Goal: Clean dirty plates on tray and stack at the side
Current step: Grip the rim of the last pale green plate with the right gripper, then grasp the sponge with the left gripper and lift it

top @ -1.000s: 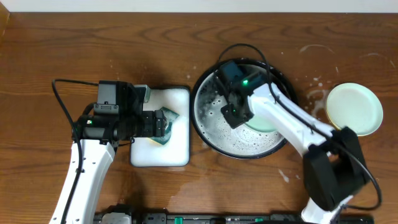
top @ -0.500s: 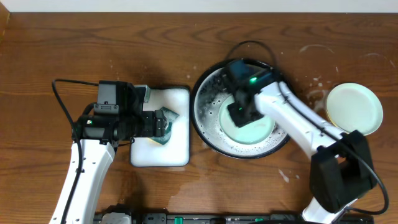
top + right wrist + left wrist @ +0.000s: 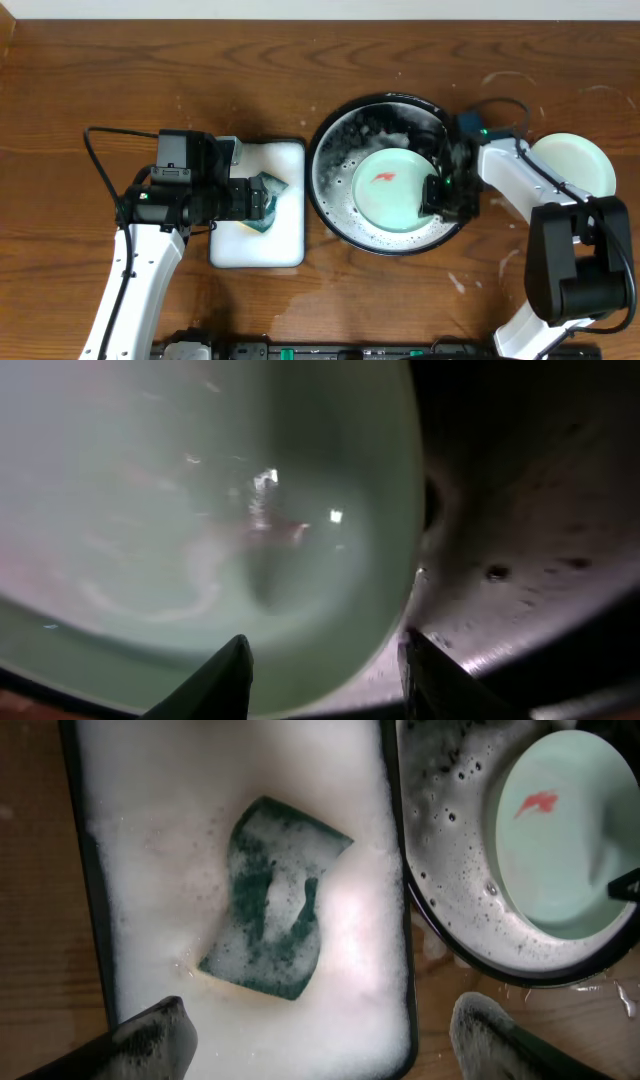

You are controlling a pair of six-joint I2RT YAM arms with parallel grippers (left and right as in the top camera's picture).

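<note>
A pale mint plate (image 3: 390,190) with a red smear lies flat in the black round tray (image 3: 318,175) of soapy water. My right gripper (image 3: 438,192) is open at the plate's right edge. In the right wrist view its fingers (image 3: 325,670) straddle the plate rim (image 3: 200,510), with the tray's wet floor (image 3: 520,510) beside it. A second pale plate (image 3: 570,175) lies on the table at the right. My left gripper (image 3: 258,205) is open and empty over the foam. The left wrist view (image 3: 320,1045) also shows the plate (image 3: 560,830). The yellow plate is out of view.
A white rectangular sponge tray (image 3: 285,250) full of foam stands left of the black tray and holds a green sponge (image 3: 270,900). The right arm's cable loops over the black tray's right rim. Water spots mark the wood near the right plate.
My right gripper has moved from the tray's middle across to its right side. The mint plate slid to the tray's middle and now lies uncovered. The left arm has not moved.
</note>
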